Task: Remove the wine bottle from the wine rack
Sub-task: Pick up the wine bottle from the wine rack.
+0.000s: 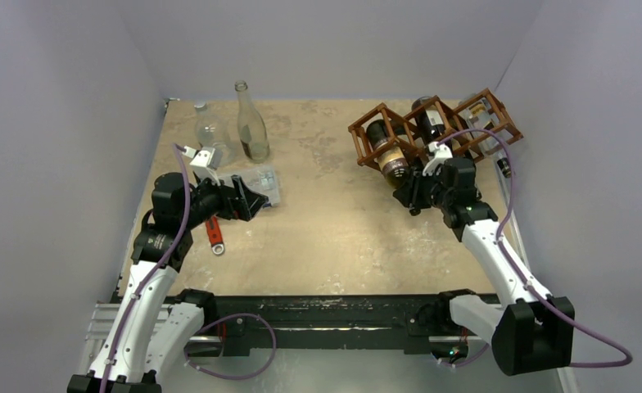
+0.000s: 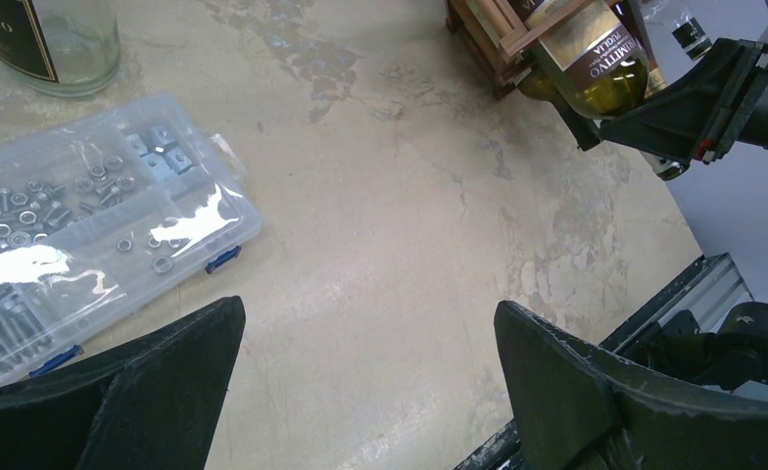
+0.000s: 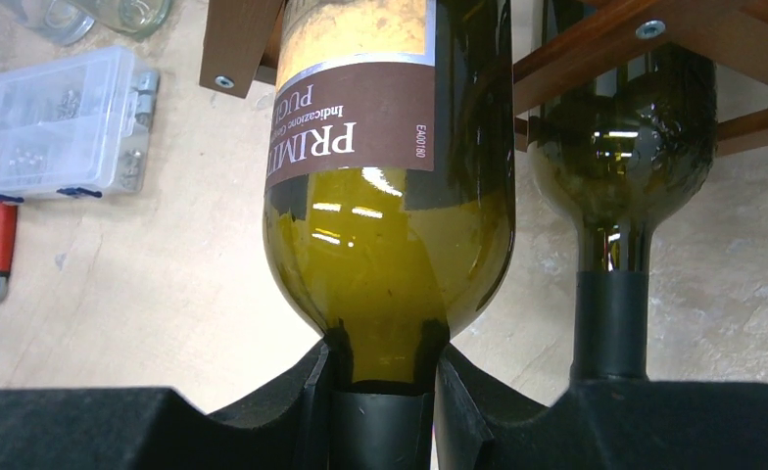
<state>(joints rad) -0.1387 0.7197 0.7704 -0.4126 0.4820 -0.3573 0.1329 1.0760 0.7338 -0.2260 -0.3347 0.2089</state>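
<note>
Two claws were mine, and they stood very differently. My right claw [image 3: 380, 387] was pinched around the neck of the wine bottle [image 3: 390, 196], a dark green one with a brown and cream label, its shoulder just above my fingers [image 3: 263, 416]. The bottle lay in the wine rack [image 1: 432, 123], in the cell nearest the table's middle, neck pointing out toward me. A second dark bottle [image 3: 610, 147] sat in the cell beside it. The rack stood at the far right of the table [image 1: 334, 229]. My left claw [image 2: 370, 362] hung spread wide, holding nothing, near a clear plastic box [image 2: 96, 225] of screws and nuts. A red-handled tool [image 1: 214, 233] lay by that box, and two clear glass bottles [image 1: 250, 123] stood beyond it.
</note>
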